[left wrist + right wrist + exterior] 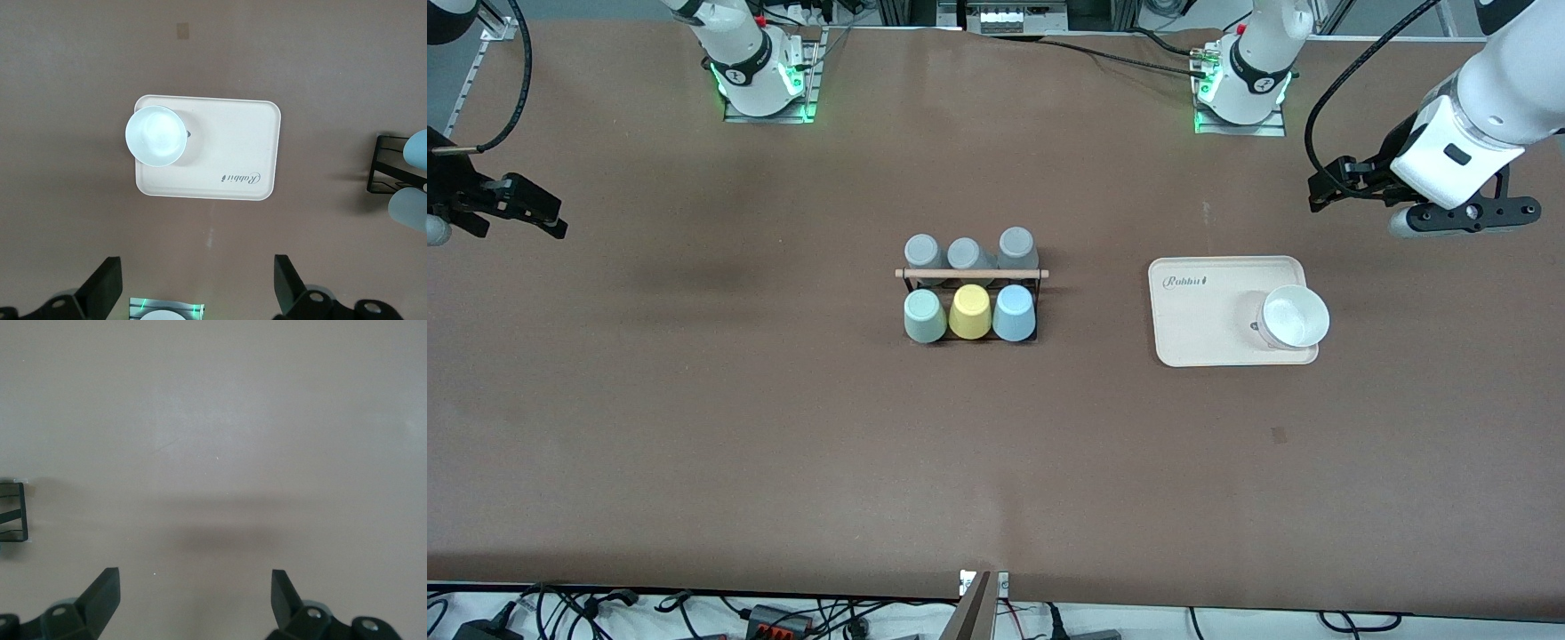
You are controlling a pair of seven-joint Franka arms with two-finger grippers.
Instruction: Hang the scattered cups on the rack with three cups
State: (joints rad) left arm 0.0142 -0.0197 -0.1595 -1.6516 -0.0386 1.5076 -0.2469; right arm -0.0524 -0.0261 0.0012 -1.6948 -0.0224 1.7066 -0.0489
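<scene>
Light blue tapered cup (1014, 313) and pale mint green cup (925, 316) are seen inverted on the black wire-frame rack (971, 275). Left gripper (197, 287) and right gripper (193, 597) are held spread wide, nothing between the fingers. Risk judged: a seated cup gets knocked off if either is swung in low.

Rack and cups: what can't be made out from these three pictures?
- Pegs of the rack: front view, covered by the upturned cups, so whether each cup sits on a peg can't be told.
- Rack in both wrist views: cut off by the edge; only part of the frame shows.
- Light blue cup: left wrist view, cut by the edge.
</scene>
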